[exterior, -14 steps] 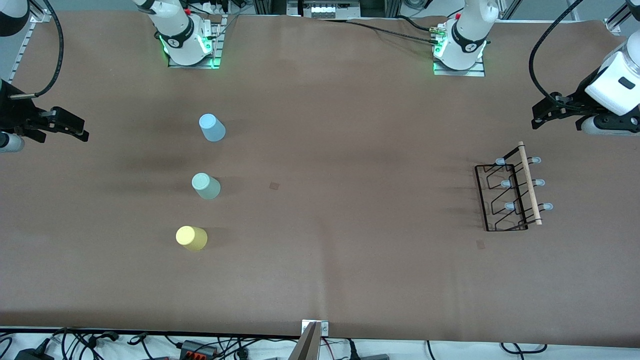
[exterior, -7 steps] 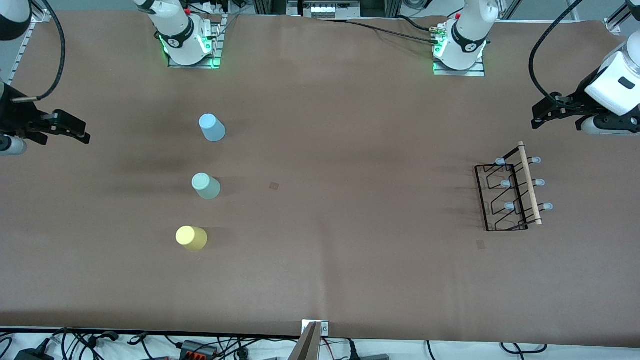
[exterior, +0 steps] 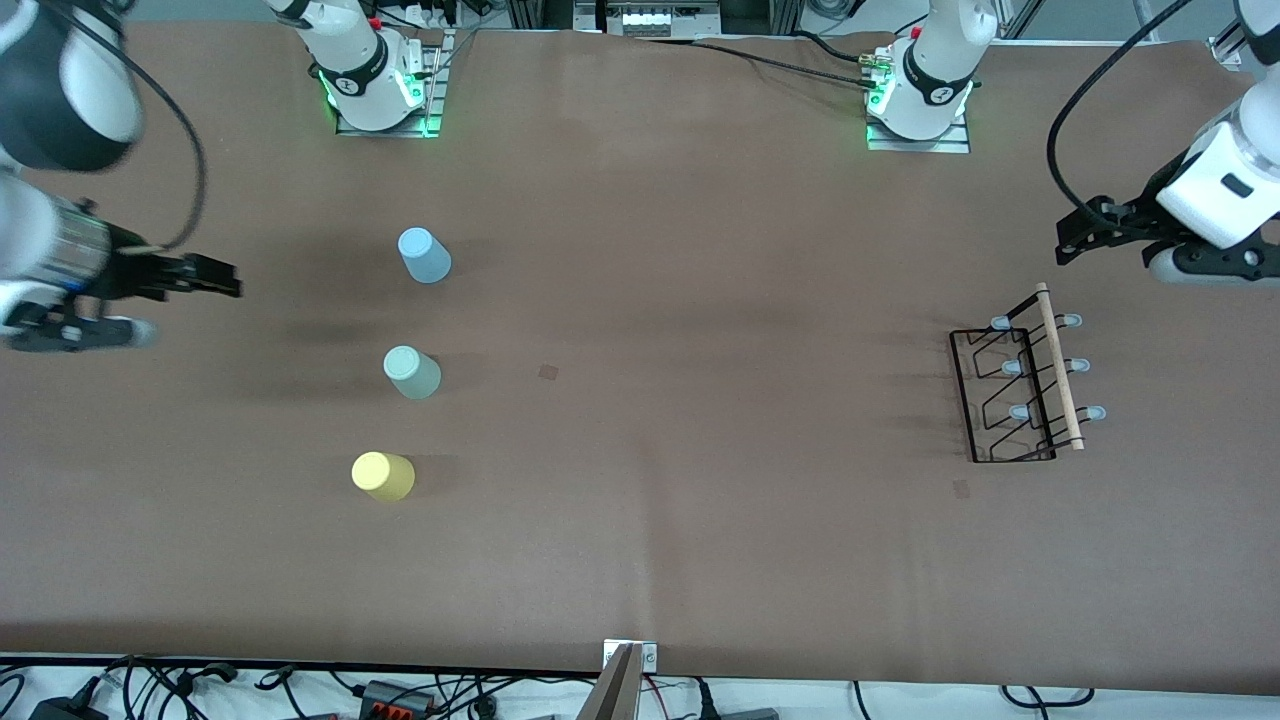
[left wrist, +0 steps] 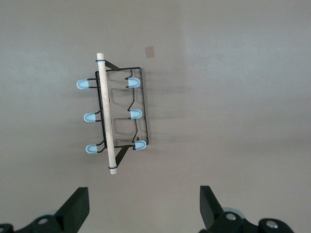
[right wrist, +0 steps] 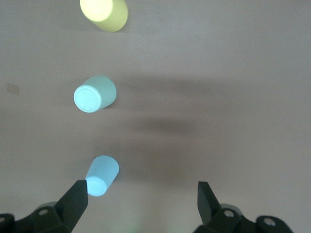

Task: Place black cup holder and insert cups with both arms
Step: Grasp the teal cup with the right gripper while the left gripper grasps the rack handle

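Observation:
The black cup holder (exterior: 1060,365) stands upright on the brown table toward the left arm's end, its wooden rod on top. It also shows in the left wrist view (left wrist: 107,116). The light blue cup (exterior: 424,255), mint cup (exterior: 411,372) and yellow cup (exterior: 382,476) stand upside down in a row toward the right arm's end. My left gripper (exterior: 1068,243) (left wrist: 143,208) is open and empty, up over bare table beside the holder. My right gripper (exterior: 222,283) is open and empty, over bare table beside the blue cup (right wrist: 102,175); the mint cup (right wrist: 95,93) and yellow cup (right wrist: 103,13) show too.
Both arm bases (exterior: 380,95) (exterior: 920,100) stand along the table's back edge. Two small tape marks (exterior: 548,371) (exterior: 961,488) lie on the mat. A metal bracket (exterior: 628,660) and cables run along the front edge.
My right gripper has moved in from the table's end toward the blue cup. My left gripper has shifted slightly. The cups and holder have not moved.

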